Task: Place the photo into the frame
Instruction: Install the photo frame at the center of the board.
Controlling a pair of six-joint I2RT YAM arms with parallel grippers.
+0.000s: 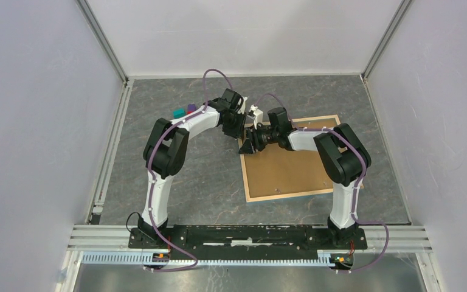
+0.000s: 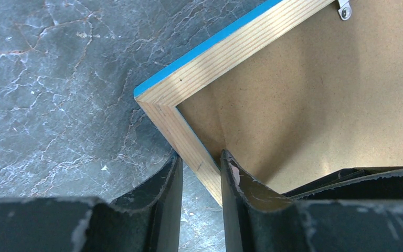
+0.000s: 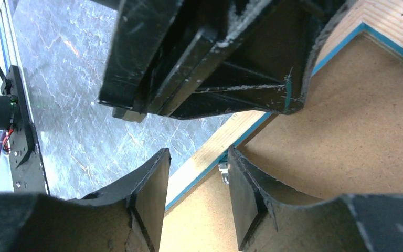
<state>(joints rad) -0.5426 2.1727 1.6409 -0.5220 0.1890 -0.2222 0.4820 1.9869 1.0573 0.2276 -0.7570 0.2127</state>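
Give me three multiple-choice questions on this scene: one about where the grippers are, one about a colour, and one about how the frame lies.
1. Both grippers are at the frame's: A far-left corner; B near-right corner; C middle.
2. The frame's thin edge stripe is: A red; B blue; C green.
3. The frame lies: A upright; B front up; C back up.
Answers: A, the left gripper and right gripper straddle the frame there; B, a blue line runs beside the pale wood; C, the brown backing board shows.
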